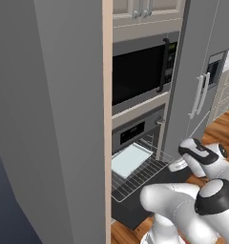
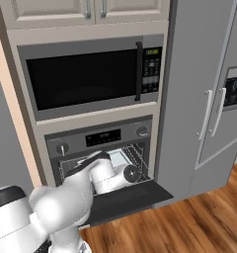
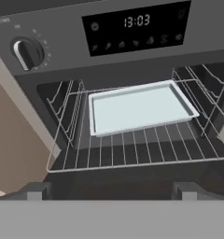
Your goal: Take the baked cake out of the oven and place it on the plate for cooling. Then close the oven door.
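the white arm's two-finger hand [image 3: 112, 192] hangs just before the mouth of the built-in grey steel oven [image 2: 98, 141], its dark finger tips spread fully apart and holding nothing. below it the dark-glass oven door [image 2: 128, 198] lies folded down flat. past the tips, the wire rack [image 3: 132, 151] stands pulled forward, carrying a shallow pale rectangular baking tray [image 3: 139, 106] toward its back. above the opening sit a round knob [image 3: 26, 52] and the black display strip [image 3: 135, 28], and higher up the black-windowed microwave [image 2: 91, 79].
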